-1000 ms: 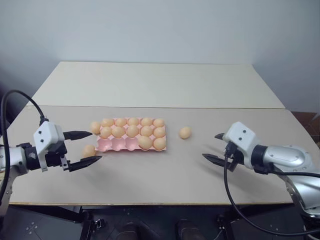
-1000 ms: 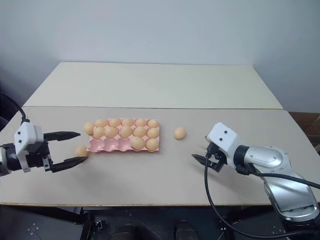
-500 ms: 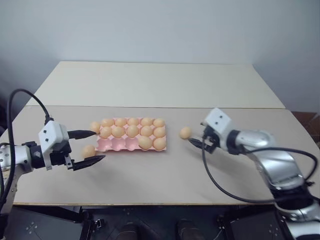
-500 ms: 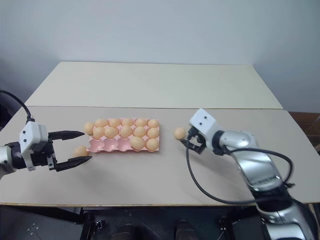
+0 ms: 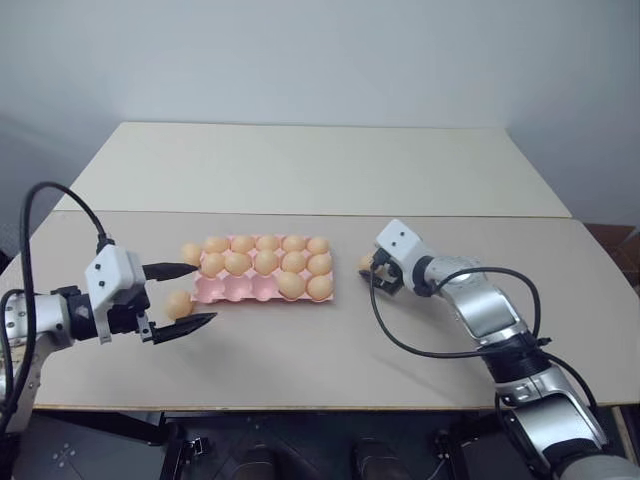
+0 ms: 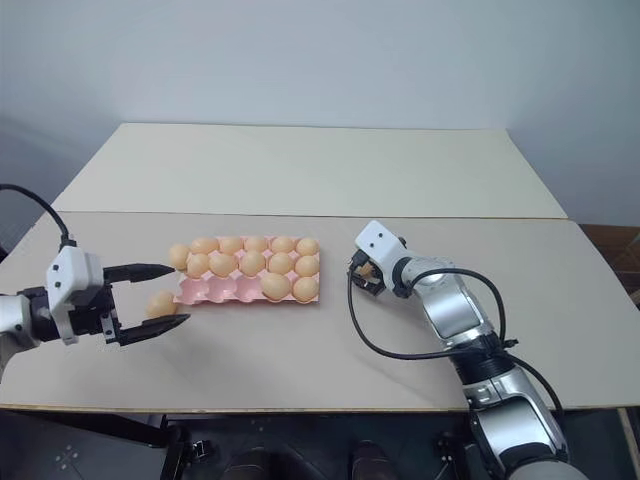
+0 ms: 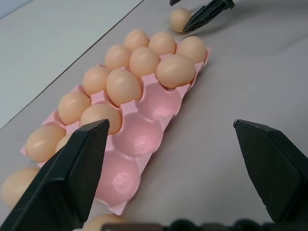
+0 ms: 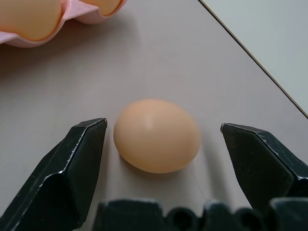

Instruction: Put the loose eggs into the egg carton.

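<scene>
Right wrist view, right tool (image 8: 161, 144) wide open straddling loose egg (image 8: 157, 135), bare table (image 8: 159, 57) up to egg carton (image 8: 91, 19) edge, left tool (image 5: 187, 297) open, empty

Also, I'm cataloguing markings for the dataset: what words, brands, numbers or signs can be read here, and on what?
None. No readable text stands on the egg carton, the loose eggs, the table or either gripper housing.

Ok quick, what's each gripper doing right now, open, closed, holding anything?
Left gripper: open, holding nothing, a loose egg between its fingers.
Right gripper: open, holding nothing, fingers either side of another loose egg on the table.
</scene>
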Available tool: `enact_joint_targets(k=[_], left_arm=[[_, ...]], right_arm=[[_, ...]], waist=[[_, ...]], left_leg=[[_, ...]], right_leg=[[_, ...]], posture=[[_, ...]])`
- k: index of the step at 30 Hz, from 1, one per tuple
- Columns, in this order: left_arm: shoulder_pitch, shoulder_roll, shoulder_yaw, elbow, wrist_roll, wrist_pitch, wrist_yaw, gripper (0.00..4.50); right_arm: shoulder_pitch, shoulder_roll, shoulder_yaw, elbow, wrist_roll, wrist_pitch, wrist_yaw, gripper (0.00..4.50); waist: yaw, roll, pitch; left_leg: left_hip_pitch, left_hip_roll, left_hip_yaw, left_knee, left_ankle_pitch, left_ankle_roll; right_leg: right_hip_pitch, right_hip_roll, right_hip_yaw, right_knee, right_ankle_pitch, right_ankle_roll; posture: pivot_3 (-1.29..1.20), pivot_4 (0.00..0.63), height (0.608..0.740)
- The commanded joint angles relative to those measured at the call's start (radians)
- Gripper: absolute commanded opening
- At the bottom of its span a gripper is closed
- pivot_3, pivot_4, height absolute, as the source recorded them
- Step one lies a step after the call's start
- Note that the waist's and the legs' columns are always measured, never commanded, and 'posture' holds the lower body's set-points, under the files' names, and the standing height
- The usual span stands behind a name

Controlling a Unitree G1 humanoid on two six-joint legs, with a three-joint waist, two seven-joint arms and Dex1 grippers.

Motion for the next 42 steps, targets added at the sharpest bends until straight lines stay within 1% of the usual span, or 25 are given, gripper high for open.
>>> enact_joint_targets(k=[1,2,4,5,8,9,14,19,23,26,30,33,38,42], left_arm=[[-0.004,0.003,0.027,-0.025,-0.013,-0.006,0.005,4.50],[-0.005,0.002,0.026,-0.025,-0.013,-0.007,0.006,4.50],[-0.005,0.002,0.025,-0.024,-0.012,-0.008,0.007,4.50],[-0.005,0.002,0.025,-0.024,-0.012,-0.009,0.008,4.50],[-0.005,0.002,0.025,-0.025,-0.011,-0.010,0.008,4.50],[-0.004,0.002,0.025,-0.025,-0.011,-0.010,0.009,4.50],[0.016,0.008,0.041,-0.026,-0.011,-0.005,0.007,4.50],[0.066,0.021,0.087,-0.012,0.002,-0.008,0.001,4.50],[0.100,0.036,0.115,0.011,0.023,-0.017,-0.003,4.50],[0.117,0.037,0.136,0.016,0.025,-0.017,-0.002,4.50],[0.152,0.029,0.163,0.003,0.027,-0.014,0.006,4.50],[0.178,0.023,0.178,-0.015,0.025,-0.010,0.012,4.50],[0.213,0.016,0.206,-0.048,0.014,0.002,0.024,4.50],[0.236,0.012,0.224,-0.059,0.014,0.004,0.028,4.50]], right_arm=[[-0.033,0.014,-0.009,0.018,-0.005,-0.047,0.023,4.39],[-0.036,0.019,-0.007,0.030,-0.009,-0.054,0.023,4.39],[-0.040,0.025,-0.007,0.043,-0.012,-0.060,0.033,4.01],[-0.040,0.027,-0.006,0.045,-0.013,-0.063,0.035,3.77],[-0.038,0.032,-0.008,0.042,-0.022,-0.063,0.035,2.77],[-0.035,0.030,-0.005,0.037,-0.028,-0.067,0.037,2.63],[-0.002,0.007,0.010,-0.032,-0.090,-0.089,0.015,2.62],[-0.002,-0.003,0.031,-0.191,-0.158,-0.122,-0.003,2.62],[-0.038,0.038,0.071,-0.296,-0.182,-0.111,0.018,2.62],[-0.065,0.098,0.117,-0.339,-0.174,-0.096,0.043,2.62],[-0.096,0.210,0.197,-0.308,-0.186,-0.116,0.039,2.62],[-0.109,0.271,0.247,-0.256,-0.207,-0.143,0.025,2.62],[-0.109,0.305,0.295,-0.186,-0.251,-0.211,0.010,2.62],[-0.121,0.326,0.307,-0.129,-0.279,-0.254,-0.001,2.62]], waist=[[0.000,0.000,0.000],[0.000,0.000,0.000],[0.000,0.000,0.000],[0.000,0.000,0.000],[0.000,0.000,0.000],[0.000,0.000,0.000],[-0.001,0.000,0.000],[-0.003,0.000,0.000],[-0.006,0.000,0.000],[-0.004,0.000,0.000],[-0.004,0.000,0.000],[-0.004,0.000,0.000],[0.001,0.000,0.000],[-0.002,0.000,0.000]], left_leg=[[0.000,0.000,0.000,0.000,0.000,0.000],[0.000,0.000,0.000,0.000,0.000,0.000],[0.000,0.000,0.000,0.000,0.000,0.000],[0.000,0.000,0.000,0.000,0.000,0.000],[0.000,0.000,0.000,0.000,0.000,0.000],[0.000,0.000,0.000,0.000,0.000,0.000],[0.000,0.000,0.000,0.000,0.000,0.000],[0.000,0.000,0.000,0.000,0.000,0.000],[0.001,0.000,0.000,0.000,0.000,0.000],[0.000,0.000,0.000,0.000,0.000,0.000],[0.000,0.001,0.000,0.000,0.000,0.000],[0.000,0.001,0.000,0.000,0.000,0.000],[0.000,0.000,0.000,0.000,0.000,0.000],[0.001,0.001,0.000,0.000,0.000,0.000]], right_leg=[[0.000,0.000,0.000,0.000,0.000,0.000],[0.000,0.000,0.000,0.000,0.000,0.000],[0.000,0.000,0.000,0.000,0.000,0.000],[0.000,0.000,0.000,0.000,0.000,0.000],[0.000,0.000,0.000,0.000,0.000,0.000],[0.000,0.000,0.000,0.000,0.000,0.000],[0.000,0.000,0.000,0.000,0.000,0.000],[-0.001,0.000,0.000,0.000,0.000,0.000],[0.000,0.000,0.000,0.001,0.000,0.000],[-0.001,0.000,0.000,0.000,0.000,0.000],[-0.001,0.000,0.000,0.000,0.000,0.000],[-0.001,0.000,0.000,0.000,0.000,0.000],[0.000,0.000,-0.001,0.000,0.000,0.000],[0.000,0.000,-0.001,0.001,0.000,0.000]], posture=[[0.00,0.150,0.740],[0.00,0.150,0.740],[0.00,0.150,0.740],[0.00,0.150,0.740],[0.00,0.150,0.740],[0.00,0.150,0.740],[0.00,0.150,0.740],[0.00,0.150,0.740],[0.00,0.150,0.740],[0.00,0.150,0.740],[0.00,0.150,0.740],[0.00,0.150,0.740],[0.00,0.150,0.740],[0.00,0.150,0.740]])
